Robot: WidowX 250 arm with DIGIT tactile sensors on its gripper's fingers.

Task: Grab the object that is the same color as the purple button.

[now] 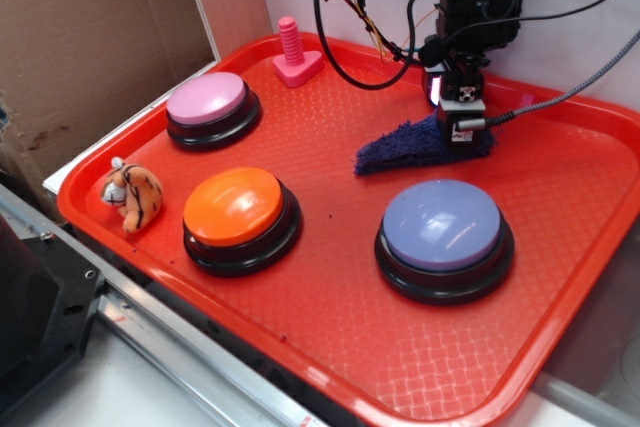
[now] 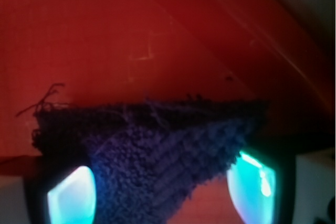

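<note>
Going left to right: the round purple plastic button (image 1: 444, 230) sits front-right on the red plastic tray (image 1: 330, 137). Behind it lies the dark purple knitted cloth (image 1: 400, 150), with the gripper (image 1: 459, 119) open, straddling its right end. I'd sink lower before squeezing, so it grabs a thick fold, not fuzz.

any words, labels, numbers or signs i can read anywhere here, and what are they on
No readable text in either view.
Small sticker on the pincer body above the purple cloth: marks are too small and blurred to read.
Purple button, orange button, pink button, pink bolt, tiger toy, red tray: no print visible.
</note>
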